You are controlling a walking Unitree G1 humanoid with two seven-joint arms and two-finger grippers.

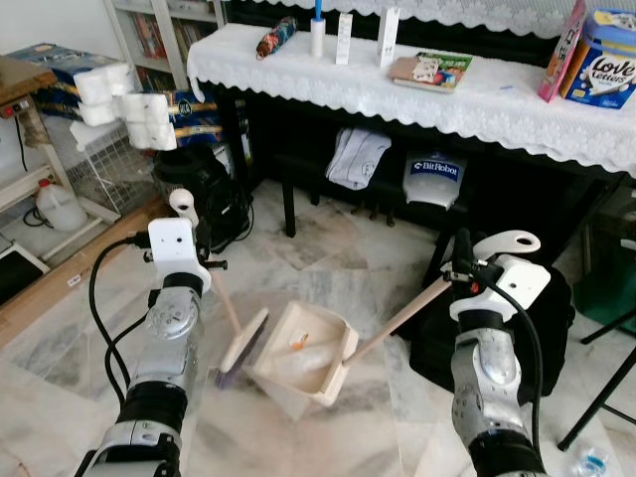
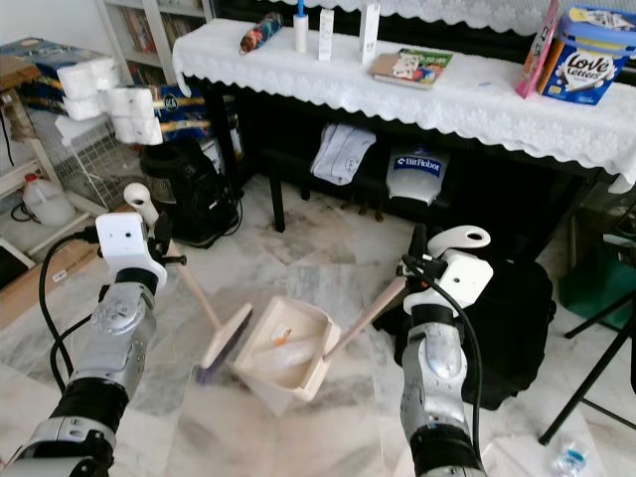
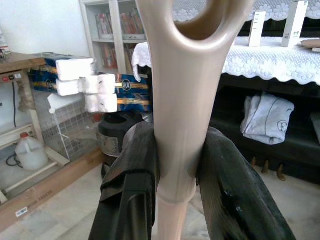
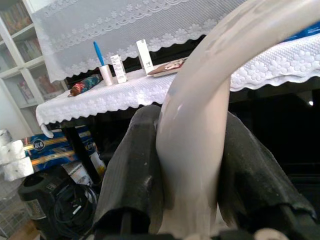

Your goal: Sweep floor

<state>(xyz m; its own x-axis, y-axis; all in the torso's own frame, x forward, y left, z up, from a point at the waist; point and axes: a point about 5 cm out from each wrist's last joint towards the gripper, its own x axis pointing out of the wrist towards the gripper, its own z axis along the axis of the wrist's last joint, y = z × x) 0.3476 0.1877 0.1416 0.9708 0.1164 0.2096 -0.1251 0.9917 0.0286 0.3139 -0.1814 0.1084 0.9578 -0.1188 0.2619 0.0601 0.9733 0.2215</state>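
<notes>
Both forearms reach forward, the left gripper [image 3: 177, 170] pinching the brush [image 1: 241, 346] handle at nine o'clock of the dustpan [image 1: 301, 360], the right gripper [image 4: 187, 165] clamping the dustpan's handle at three o'clock.

A blue tub [image 1: 601, 60] reads "Love Letters"; a hanging bag [image 1: 434, 177] reads "BitRobot".

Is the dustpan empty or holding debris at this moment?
Holding debris. The dustpan rests on the floor with a small orange scrap and pale bits inside; the brush sits at its open edge.
</notes>
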